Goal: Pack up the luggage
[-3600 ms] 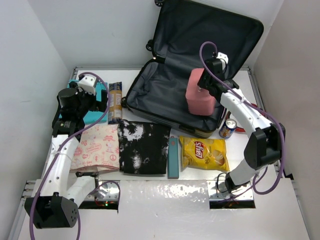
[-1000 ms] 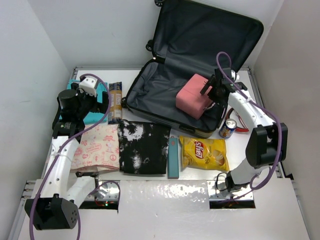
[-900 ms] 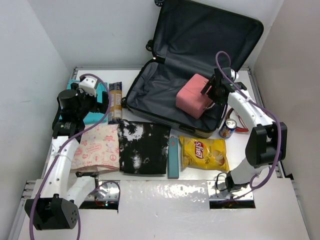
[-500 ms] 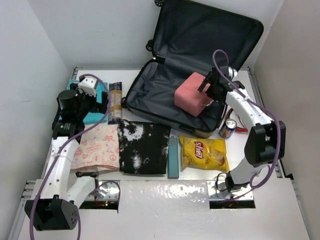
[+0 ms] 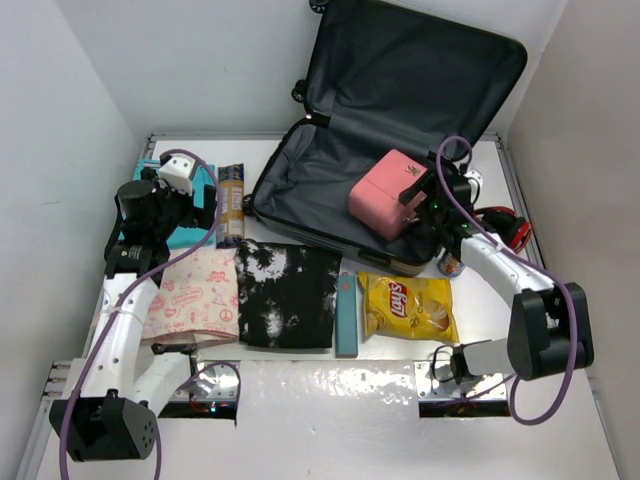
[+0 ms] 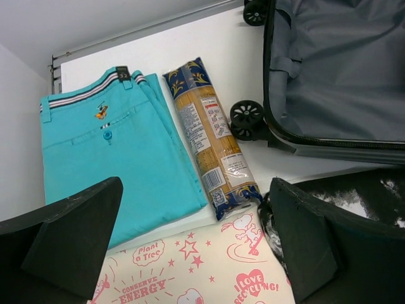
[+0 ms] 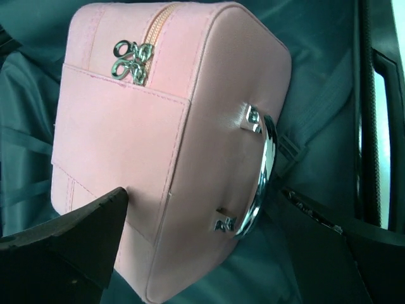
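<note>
From above, the pink vanity case (image 5: 386, 205) has been released inside the open luggage (image 5: 325, 170) at the surface's far side. Left wrist: left jaws spread wide, empty, over turquoise trousers (image 6: 107, 145). Right wrist: right jaws wide, empty, still close to the case; one item is judged packed.

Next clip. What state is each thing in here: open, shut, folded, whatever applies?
luggage: open, lid propped up.
pink case: zipped shut, tilted inside the luggage.
right gripper: open, facing the pink case.
left gripper: open, holding nothing.
teal trousers: folded flat.
black-and-white shirt: folded flat.
</note>
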Robot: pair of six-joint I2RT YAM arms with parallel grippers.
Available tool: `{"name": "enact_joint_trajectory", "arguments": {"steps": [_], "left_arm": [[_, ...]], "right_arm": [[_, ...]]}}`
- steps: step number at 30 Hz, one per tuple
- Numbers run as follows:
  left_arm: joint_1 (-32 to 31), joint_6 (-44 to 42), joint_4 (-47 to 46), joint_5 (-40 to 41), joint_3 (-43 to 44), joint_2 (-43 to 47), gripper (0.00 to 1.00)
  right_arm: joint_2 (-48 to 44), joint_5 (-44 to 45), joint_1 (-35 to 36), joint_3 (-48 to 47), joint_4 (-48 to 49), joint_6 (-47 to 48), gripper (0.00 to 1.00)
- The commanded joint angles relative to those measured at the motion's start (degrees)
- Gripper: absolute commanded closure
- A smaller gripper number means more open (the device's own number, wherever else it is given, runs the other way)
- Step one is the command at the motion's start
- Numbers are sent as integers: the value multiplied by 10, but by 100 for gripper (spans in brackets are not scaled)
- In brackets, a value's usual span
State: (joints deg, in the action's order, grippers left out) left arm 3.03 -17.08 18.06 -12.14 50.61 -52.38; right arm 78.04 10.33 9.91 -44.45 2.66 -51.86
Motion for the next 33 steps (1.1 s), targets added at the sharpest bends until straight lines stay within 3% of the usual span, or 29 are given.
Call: {"name": "enact_joint_trajectory", "arguments": {"steps": [1, 9, 12, 13, 16, 17, 19, 26, 30, 33], "left_arm": [[-4, -1, -14, 4, 17, 4, 0], [-4, -5, -15, 19, 27, 4, 0], [-4, -7, -12, 21, 27, 5, 0], [-4, -7, -14, 22, 26, 5, 0], [-4, -5, -17, 26, 23, 5, 0], [-4, -5, -20, 28, 21, 5, 0], [-4, -5, -21, 31, 22, 6, 0], [-4, -10, -21, 41, 12, 9, 0], [-3, -8, -24, 44, 10, 11, 0], [-4, -11, -27, 47, 4, 15, 0]], "right_arm": [[23, -17, -11, -27, 12, 33, 1], [55, -33, -19, -19, 33, 3, 3], [65, -39, -19, -26, 42, 2, 19], [67, -42, -19, -27, 52, 0, 32], [67, -38, -19, -17, 88, -9, 55], [69, -34, -18, -18, 90, -12, 69], [72, -21, -18, -24, 82, -9, 81], [79, -27, -23, -58, 46, 53, 73], [141, -121, -49, -115, 20, 113, 63], [171, -179, -48, -158, 2, 168, 61]]}}
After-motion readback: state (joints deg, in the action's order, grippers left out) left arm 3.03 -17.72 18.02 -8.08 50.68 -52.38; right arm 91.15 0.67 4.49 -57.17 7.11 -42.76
